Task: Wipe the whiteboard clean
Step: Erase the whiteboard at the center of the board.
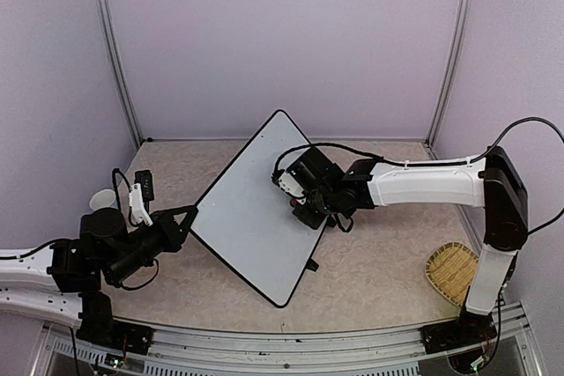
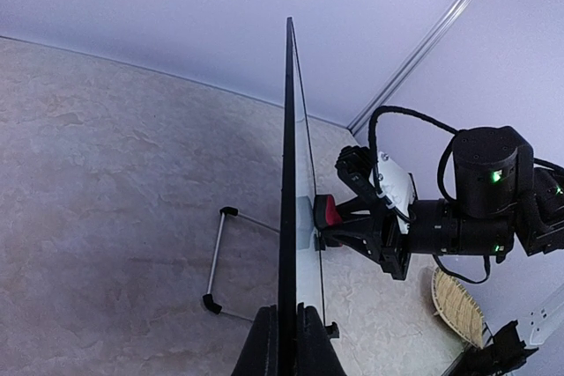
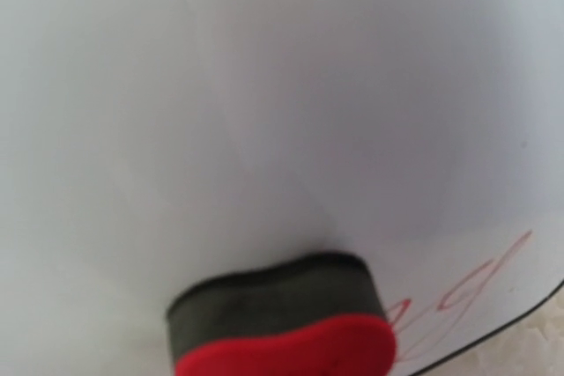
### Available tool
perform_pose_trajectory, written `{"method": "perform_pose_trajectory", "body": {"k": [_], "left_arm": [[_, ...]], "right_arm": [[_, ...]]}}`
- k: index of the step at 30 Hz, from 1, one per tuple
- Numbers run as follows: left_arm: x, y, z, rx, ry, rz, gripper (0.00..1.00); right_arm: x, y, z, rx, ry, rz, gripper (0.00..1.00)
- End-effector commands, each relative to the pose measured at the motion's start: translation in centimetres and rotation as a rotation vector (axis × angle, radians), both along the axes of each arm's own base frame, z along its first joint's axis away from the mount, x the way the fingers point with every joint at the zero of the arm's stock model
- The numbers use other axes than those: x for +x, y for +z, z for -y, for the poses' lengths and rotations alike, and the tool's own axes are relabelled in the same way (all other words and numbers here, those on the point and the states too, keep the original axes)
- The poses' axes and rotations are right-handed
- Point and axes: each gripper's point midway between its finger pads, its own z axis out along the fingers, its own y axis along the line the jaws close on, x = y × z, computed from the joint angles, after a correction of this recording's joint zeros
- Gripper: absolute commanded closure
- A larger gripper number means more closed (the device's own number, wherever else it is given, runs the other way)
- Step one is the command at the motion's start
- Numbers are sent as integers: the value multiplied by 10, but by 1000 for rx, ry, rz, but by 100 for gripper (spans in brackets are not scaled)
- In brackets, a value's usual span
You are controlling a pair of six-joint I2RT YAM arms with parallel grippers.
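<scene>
The whiteboard [image 1: 251,213] stands tilted in the middle of the table, white with a thin black frame. My left gripper [image 1: 187,220] is shut on its left edge; in the left wrist view the board [image 2: 287,156] is edge-on between my fingers [image 2: 264,345]. My right gripper [image 1: 301,203] is shut on a red eraser [image 2: 327,210] with a dark felt pad and presses it against the board's face. In the right wrist view the eraser [image 3: 282,323] lies on the white surface [image 3: 264,85], with red handwriting [image 3: 471,288] just to its right near the board's edge.
A woven bamboo dish [image 1: 452,272] lies at the right front. A white object [image 1: 101,198] sits at the left back. The board's wire stand [image 2: 214,261] rests on the table behind it.
</scene>
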Motion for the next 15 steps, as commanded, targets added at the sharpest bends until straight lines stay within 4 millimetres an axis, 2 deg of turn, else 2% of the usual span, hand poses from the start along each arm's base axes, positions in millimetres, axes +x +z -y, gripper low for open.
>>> {"method": "perform_pose_trajectory", "body": {"k": [1, 3, 8, 15], "left_arm": [[-20, -40, 15, 177, -159, -44, 100], [-20, -38, 15, 177, -160, -41, 93], [-19, -30, 16, 172, -157, -28, 88], [-15, -13, 22, 190, -151, 2, 75]], "right_arm": [[1, -1, -18, 46, 37, -4, 79], [0, -2, -17, 45, 38, -6, 79], [-2, 1, -12, 44, 29, -3, 79], [-5, 16, -8, 73, 23, 7, 79]]}}
